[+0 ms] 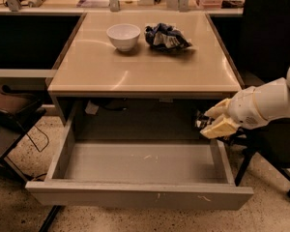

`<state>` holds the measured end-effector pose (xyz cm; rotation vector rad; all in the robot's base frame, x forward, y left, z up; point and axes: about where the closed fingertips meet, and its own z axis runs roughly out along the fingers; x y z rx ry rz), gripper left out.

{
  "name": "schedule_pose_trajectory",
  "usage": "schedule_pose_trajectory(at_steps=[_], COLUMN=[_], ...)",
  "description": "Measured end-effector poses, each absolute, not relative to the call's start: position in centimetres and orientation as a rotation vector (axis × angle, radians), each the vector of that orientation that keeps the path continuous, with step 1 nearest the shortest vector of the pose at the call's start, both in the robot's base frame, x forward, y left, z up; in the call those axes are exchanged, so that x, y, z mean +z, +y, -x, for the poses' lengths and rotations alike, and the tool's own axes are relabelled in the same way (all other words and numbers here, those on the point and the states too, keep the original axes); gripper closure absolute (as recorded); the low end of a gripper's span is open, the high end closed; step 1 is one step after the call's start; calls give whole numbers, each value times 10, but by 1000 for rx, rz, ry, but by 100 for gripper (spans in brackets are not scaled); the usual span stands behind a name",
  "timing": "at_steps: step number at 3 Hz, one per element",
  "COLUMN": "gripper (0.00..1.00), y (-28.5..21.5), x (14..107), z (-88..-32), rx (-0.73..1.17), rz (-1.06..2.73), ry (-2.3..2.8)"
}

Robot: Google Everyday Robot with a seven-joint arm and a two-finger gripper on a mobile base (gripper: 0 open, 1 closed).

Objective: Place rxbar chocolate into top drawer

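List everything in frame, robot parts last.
desk: 1, tan top, centre
bowl: 1, white, back of desk top, left of bag
bag: 1, crumpled blue-and-white, back of desk top
top drawer: 1, grey, pulled open under desk, scuffed floor
office chair: 1, black, right of desk
rxbar chocolate: 1, dark, in gripper over the drawer, just inside its right wall
arm: 1, white, enters from right
gripper: 1, cream, at drawer's right rear, shut on the bar

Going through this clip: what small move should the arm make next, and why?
Probably ease the gripper leftward. It appears to hold the rxbar chocolate just inside the right wall of the top drawer, only just over the open floor, so releasing here might land it on the rim.
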<state>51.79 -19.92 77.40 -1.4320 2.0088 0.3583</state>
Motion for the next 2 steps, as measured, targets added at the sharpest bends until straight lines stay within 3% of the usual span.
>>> schedule_pose_trajectory(at_steps=[2], gripper=[100], y=[-196], x=[761], z=[-523], rx=[321], rz=[1411], ry=[2022])
